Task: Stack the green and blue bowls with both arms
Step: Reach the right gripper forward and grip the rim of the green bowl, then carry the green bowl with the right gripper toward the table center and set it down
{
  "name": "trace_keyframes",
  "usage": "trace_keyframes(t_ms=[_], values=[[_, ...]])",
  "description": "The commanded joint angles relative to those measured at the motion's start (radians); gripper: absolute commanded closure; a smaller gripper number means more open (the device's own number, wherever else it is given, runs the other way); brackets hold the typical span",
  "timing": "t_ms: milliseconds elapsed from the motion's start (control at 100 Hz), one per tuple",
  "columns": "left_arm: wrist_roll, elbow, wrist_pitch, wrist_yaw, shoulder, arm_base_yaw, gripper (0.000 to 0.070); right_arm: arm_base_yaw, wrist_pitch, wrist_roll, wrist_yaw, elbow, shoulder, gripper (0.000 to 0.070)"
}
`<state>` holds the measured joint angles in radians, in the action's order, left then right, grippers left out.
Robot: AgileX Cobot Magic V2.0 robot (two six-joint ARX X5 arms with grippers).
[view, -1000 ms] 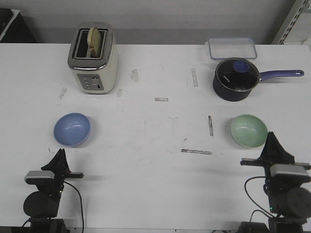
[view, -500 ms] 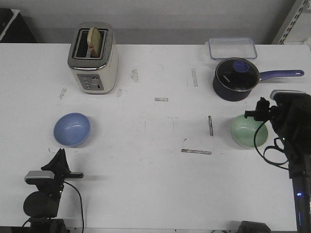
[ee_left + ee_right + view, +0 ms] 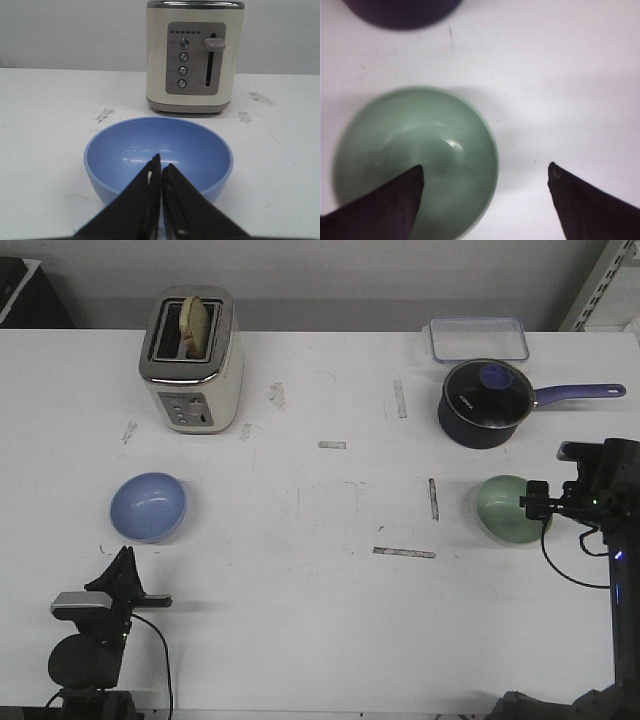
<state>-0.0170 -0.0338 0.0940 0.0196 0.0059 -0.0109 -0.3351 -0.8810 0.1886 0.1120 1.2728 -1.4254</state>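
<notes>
The periwinkle blue bowl (image 3: 148, 506) sits upright at the left of the white table. My left gripper (image 3: 123, 558) is held above the table near the front edge just in front of it, apart from it. In the left wrist view the bowl (image 3: 125, 150) fills the middle and the gripper (image 3: 161, 164) is shut and empty. The mint green bowl (image 3: 500, 506) sits at the right. My right gripper (image 3: 537, 504) hangs over its right rim. In the right wrist view the gripper (image 3: 485, 170) is open, one finger (image 3: 390, 205) over the green bowl (image 3: 420, 130), the other (image 3: 585, 205) outside over the table.
A cream toaster (image 3: 190, 365) with bread in it stands at the back left, and shows in the left wrist view (image 3: 192, 55). A dark blue saucepan (image 3: 485, 405) with a long handle stands behind the green bowl. A clear lidded box (image 3: 478, 338) lies at the back right.
My right arm rose from its rest at the front right, swung over the green bowl and now hangs at its right rim with open jaws. The left arm has not moved.
</notes>
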Motion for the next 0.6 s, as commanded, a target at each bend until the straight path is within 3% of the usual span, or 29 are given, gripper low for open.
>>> trace_keyframes(t_ms=[0, 220, 370, 530, 590], values=[[-0.002, 0.02, 0.011, -0.002, -0.003, -0.001, 0.0697, -0.005, 0.006, 0.026, 0.003, 0.014, -0.049, 0.0157], [-0.002, 0.02, 0.011, -0.002, -0.003, -0.001, 0.0697, -0.005, 0.007, 0.026, 0.003, 0.014, -0.166, 0.018], [-0.002, 0.02, 0.011, -0.002, -0.003, -0.001, 0.0697, -0.005, 0.017, 0.026, 0.003, 0.014, -0.197, 0.0406], [-0.002, 0.02, 0.011, -0.002, -0.003, -0.001, 0.0697, -0.006, 0.019, 0.048, -0.002, 0.008, -0.216, 0.0468], [-0.002, 0.02, 0.011, -0.002, -0.003, -0.001, 0.0697, -0.006, 0.016, 0.048, -0.005, 0.008, -0.223, 0.061]])
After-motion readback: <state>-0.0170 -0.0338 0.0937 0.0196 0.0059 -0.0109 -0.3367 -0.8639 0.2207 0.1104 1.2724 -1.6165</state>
